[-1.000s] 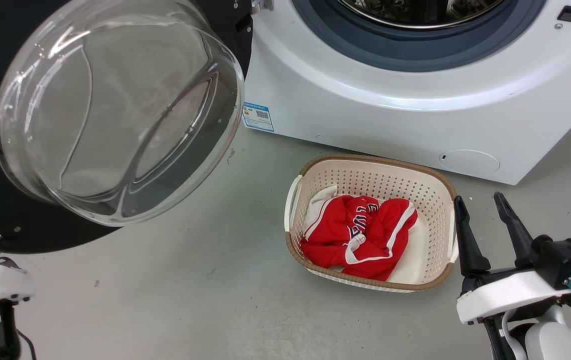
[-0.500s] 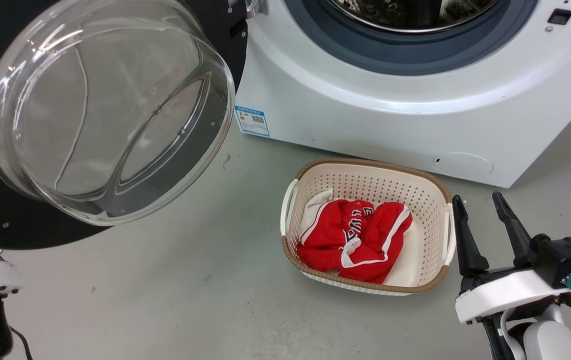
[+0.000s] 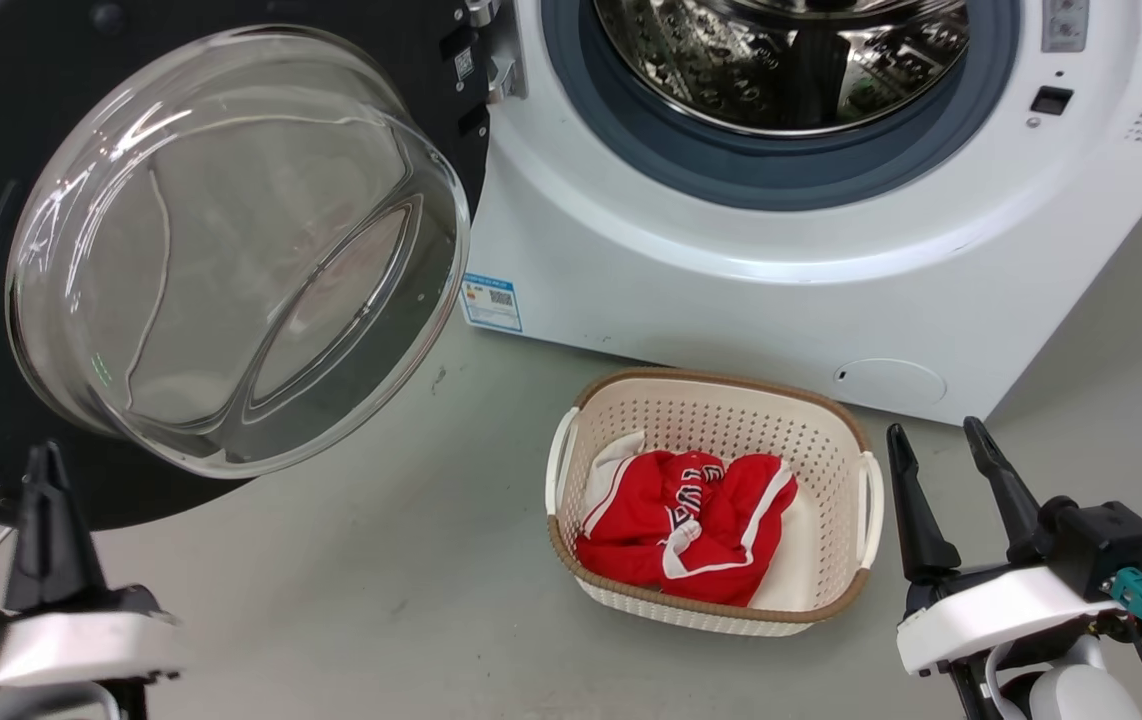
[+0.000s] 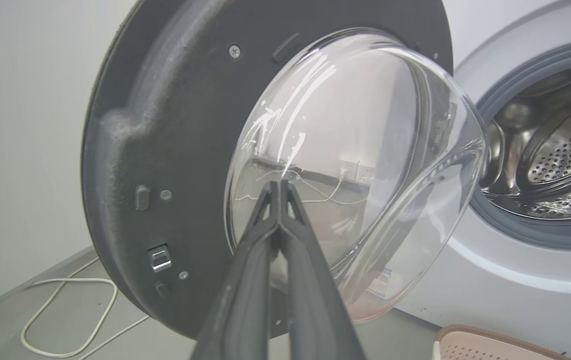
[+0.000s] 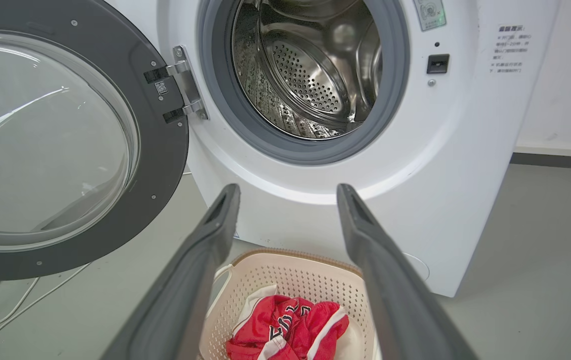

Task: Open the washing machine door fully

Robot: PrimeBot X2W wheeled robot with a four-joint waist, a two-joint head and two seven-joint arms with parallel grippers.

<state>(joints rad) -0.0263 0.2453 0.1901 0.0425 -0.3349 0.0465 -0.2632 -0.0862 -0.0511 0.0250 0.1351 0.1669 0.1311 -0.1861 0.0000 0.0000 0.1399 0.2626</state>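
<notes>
Washing machine door (image 3: 231, 250) stands swung wide to the left of the steel drum (image 3: 781, 60), its glass bowl facing outward and its hinge at the machine side. Left claw (image 3: 44, 470) is pinched together and empty, pointing at the door's lower part; contact cannot be told. Right claw (image 3: 935, 432) is spread apart and empty, just right of the laundry basket (image 3: 861, 480), which holds a red garment (image 3: 691, 520).

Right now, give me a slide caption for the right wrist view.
Open right gripper faces the washing machine, door hanging wide open at left, basket of red clothing below.
</notes>
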